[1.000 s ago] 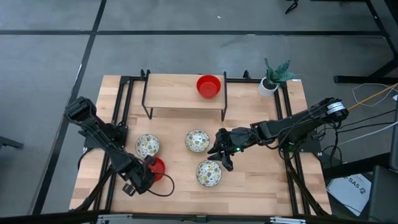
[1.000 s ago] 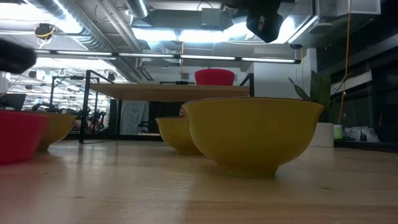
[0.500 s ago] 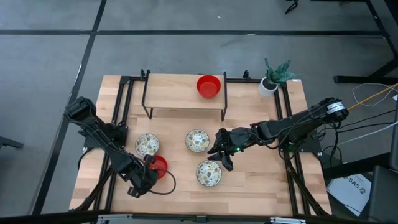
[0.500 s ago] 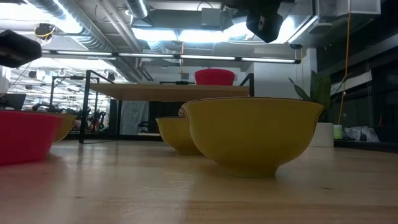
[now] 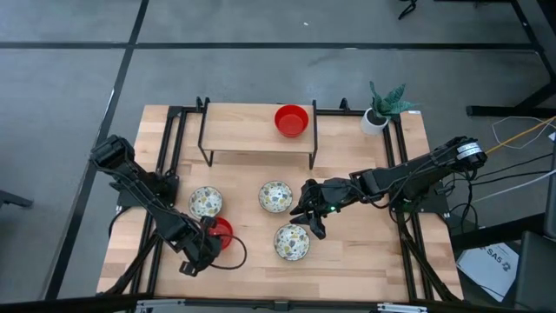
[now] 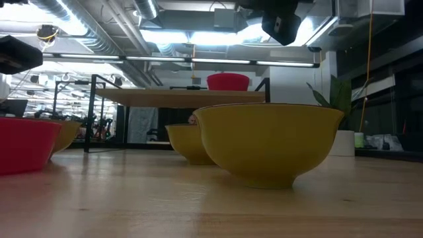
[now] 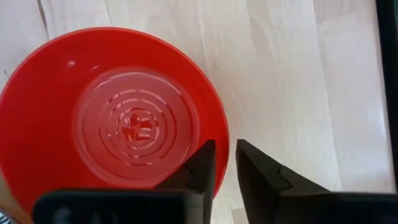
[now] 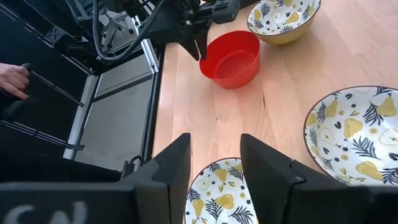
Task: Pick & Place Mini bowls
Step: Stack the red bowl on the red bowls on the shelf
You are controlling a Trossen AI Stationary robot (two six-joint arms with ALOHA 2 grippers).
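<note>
A glossy red mini bowl (image 5: 221, 231) stands on the table near its front left. My left gripper (image 7: 226, 152) points down at its rim, with one finger inside the bowl and one outside and a narrow gap between them. Three patterned mini bowls (image 5: 206, 203) (image 5: 275, 196) (image 5: 292, 242) sit upright on the table. Another red mini bowl (image 5: 292, 120) stands on the raised shelf (image 5: 256, 143). My right gripper (image 8: 216, 146) hangs open, well above the table between the two right-hand patterned bowls. My left gripper straddles the red bowl's rim (image 7: 222, 134) from above, one finger (image 7: 204, 163) over the inside and the other (image 7: 254, 167) outside the wall. I cannot tell whether either finger touches the rim. The bowl stands on the table.
A small white plant pot (image 5: 375, 119) stands at the far right corner. The shelf's black legs and the black frame rails (image 5: 167, 174) run along the table's sides. A person's hand (image 8: 12, 78) shows beyond the table's front edge.
My left gripper has rolled about its own pointing line while staying at the red bowl. In the low view the red bowl has shifted a little along the table. My right arm has kept still.
</note>
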